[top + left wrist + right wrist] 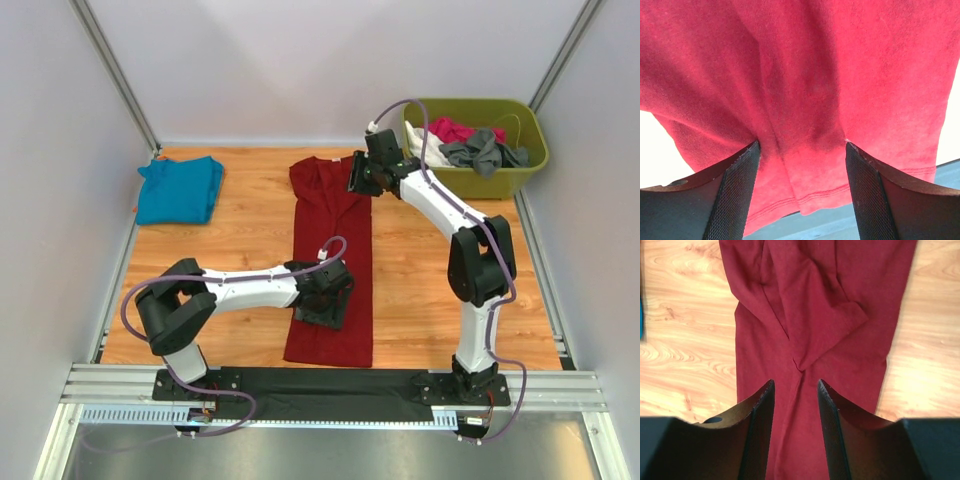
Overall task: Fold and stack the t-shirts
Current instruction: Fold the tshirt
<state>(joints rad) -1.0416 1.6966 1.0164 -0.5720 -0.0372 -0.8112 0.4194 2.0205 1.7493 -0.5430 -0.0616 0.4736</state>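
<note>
1. Top external view gives us the room: a light wooden table (240, 225) boxed in on its left, far and right sides by pale grey wall panels (300, 60), with metal posts in the far corners.
2. Along the near edge we see silver metal rails (110, 385) and a black strip (330, 382) on which both arm bases sit.
3. We find the dark red soft cloth t-shirt (330, 215) in the middle of the table. It is folded into a long narrow band that runs from close to the far edge toward the near edge, flat on the wood.
4. The teal-blue soft cloth t-shirt (180, 190) lies folded in the far left corner, well apart from the red one.
5. An olive-green plastic bin (525, 178) stands at the far right corner. In it we make out a pink garment (455, 130), a white garment (415, 140) and a dark grey garment (485, 152) heaped together.
6. The left arm lies across the table and covers part of the band's near half. Its left end effector (802, 145) is released, its fingers set wide and touching the red cloth, which puckers into a ridge between them.
7. The right arm reaches over bare wood to the band's far right edge. We see the right end effector (795, 382) released too, its jaws partly apart above the cloth with nothing between them and a tucked-in sleeve just ahead.
8. Purple cables (123, 305) loop off both arms, and one arcs in front of the bin.
</note>
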